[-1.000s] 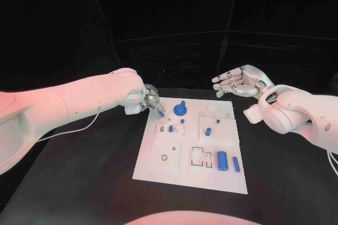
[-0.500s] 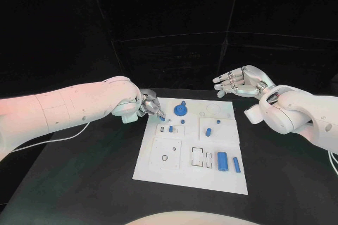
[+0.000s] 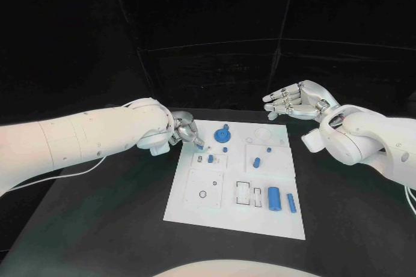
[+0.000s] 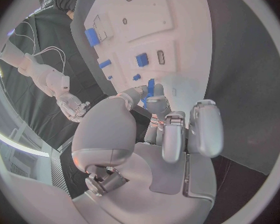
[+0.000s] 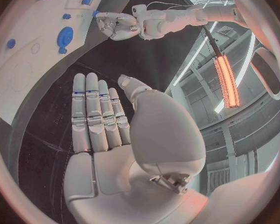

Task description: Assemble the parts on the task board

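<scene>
Since the earlier frames, the left hand (image 3: 184, 131) is seen shifted slightly inward over the task board (image 3: 208, 196), near its 11 o'clock corner. A small blue part (image 3: 201, 145) is pinched at its fingertips (image 4: 150, 90), just above the board's surface. At the board's 12 o'clock a round blue part (image 3: 223, 134) is seated; a blue cylinder (image 3: 274, 199) lies toward 4 o'clock. The right hand (image 3: 293, 100) is kept raised beyond the board's 1 o'clock corner, fingers extended and close together, nothing held. Everything is carried by the black table (image 3: 104, 229).
</scene>
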Controlling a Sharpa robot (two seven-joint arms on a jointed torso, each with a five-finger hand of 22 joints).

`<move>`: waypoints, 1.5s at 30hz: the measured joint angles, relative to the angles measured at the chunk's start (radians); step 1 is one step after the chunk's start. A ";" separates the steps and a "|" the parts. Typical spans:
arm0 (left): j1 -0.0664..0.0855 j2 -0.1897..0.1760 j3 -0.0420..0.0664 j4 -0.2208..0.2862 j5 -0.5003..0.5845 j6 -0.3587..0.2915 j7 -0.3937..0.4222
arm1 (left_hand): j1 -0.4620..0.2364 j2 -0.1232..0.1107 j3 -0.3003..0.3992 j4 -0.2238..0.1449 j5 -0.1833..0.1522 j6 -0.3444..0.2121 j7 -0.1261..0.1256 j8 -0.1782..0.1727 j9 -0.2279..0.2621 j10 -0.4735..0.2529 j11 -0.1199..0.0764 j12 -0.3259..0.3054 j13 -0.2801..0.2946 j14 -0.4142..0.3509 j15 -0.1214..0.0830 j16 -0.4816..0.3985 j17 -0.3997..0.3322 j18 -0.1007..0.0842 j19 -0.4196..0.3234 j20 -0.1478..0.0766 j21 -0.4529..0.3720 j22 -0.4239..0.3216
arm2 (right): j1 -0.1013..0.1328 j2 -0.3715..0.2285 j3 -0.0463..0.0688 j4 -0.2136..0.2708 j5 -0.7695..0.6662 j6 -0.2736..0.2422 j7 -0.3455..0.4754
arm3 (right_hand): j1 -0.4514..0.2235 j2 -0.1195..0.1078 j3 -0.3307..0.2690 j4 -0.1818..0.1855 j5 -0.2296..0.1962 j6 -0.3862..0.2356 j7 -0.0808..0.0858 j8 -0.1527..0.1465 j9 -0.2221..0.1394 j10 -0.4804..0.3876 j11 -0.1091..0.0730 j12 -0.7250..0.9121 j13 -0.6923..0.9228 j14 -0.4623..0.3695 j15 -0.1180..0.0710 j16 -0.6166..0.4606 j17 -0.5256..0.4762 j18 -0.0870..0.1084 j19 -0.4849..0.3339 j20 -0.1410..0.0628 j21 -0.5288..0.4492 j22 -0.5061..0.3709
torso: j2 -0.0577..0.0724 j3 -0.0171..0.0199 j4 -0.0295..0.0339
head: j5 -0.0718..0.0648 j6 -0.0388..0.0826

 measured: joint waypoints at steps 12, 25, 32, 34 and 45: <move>-0.024 -0.010 -0.008 0.023 -0.080 0.000 -0.006 | 0.000 0.000 0.000 0.000 0.003 0.001 -0.001 0.002 0.001 0.002 -0.001 0.000 0.004 0.000 0.000 0.000 0.000 0.000 0.000 0.000 0.000 0.002 | 0.000 0.000 0.000 0.000 0.000 0.000 0.000 | 0.000 0.000 0.000 0.000 0.000 0.000 0.000 0.000 0.000 0.000 0.000 0.000 0.000 0.000 0.000 0.000 0.000 0.000 0.000 0.000 0.000 0.000 | 0.002 -0.0007 -0.0020 | 0.002 -0.006; -0.027 -0.009 -0.009 0.027 -0.098 0.020 -0.014 | -0.004 -0.004 0.000 0.000 0.007 0.001 -0.001 0.002 0.001 0.001 -0.001 0.000 0.005 0.000 0.000 0.000 0.000 0.000 0.000 0.000 0.000 0.001 | 0.000 0.000 0.000 0.001 0.000 0.000 0.001 | 0.000 0.000 0.000 0.000 0.000 0.000 0.000 0.000 0.000 0.000 0.000 0.000 0.000 0.000 0.000 0.000 0.000 0.000 0.000 0.000 0.000 0.000 | 0.002 -0.0002 -0.0020 | 0.003 -0.007; -0.027 -0.008 -0.009 0.029 -0.100 0.024 -0.016 | -0.007 -0.006 0.011 -0.011 0.006 0.001 -0.001 0.002 0.001 0.002 -0.002 0.007 0.007 0.000 0.000 0.000 0.000 0.000 0.000 0.000 0.000 0.001 | 0.000 -0.001 0.000 0.001 0.000 0.000 0.001 | 0.000 0.000 0.000 0.000 0.000 0.000 0.000 0.000 0.000 0.000 0.000 0.000 0.000 0.000 0.000 0.000 0.000 0.000 0.000 0.000 0.000 0.000 | 0.002 -0.0001 -0.0020 | 0.003 -0.008; -0.028 -0.008 -0.009 0.031 -0.101 0.025 -0.017 | -0.007 -0.006 0.011 -0.011 0.006 0.001 -0.001 0.002 0.001 0.004 -0.004 0.007 0.007 0.000 0.000 0.000 0.000 0.000 0.000 0.000 0.000 0.001 | 0.000 -0.001 0.000 0.001 0.000 0.000 0.001 | 0.000 0.000 0.000 0.000 0.000 0.000 0.000 0.000 0.000 0.000 0.000 0.000 0.000 0.000 0.000 0.000 0.000 0.000 0.000 0.000 0.000 0.000 | 0.002 -0.0001 -0.0020 | 0.003 -0.008; -0.030 -0.006 -0.010 0.039 -0.102 0.036 -0.021 | -0.006 -0.005 0.011 -0.012 0.006 0.001 -0.001 0.000 0.001 0.005 -0.005 0.007 0.009 0.000 0.000 0.000 0.000 0.000 0.000 0.000 0.000 0.001 | 0.000 0.000 0.000 0.001 0.000 0.000 0.001 | 0.000 0.000 0.000 0.000 0.000 0.000 0.000 0.000 0.000 0.000 0.000 0.000 0.000 0.000 0.000 0.000 0.000 0.000 0.000 0.000 0.000 0.000 | 0.002 -0.0001 -0.0020 | 0.003 -0.011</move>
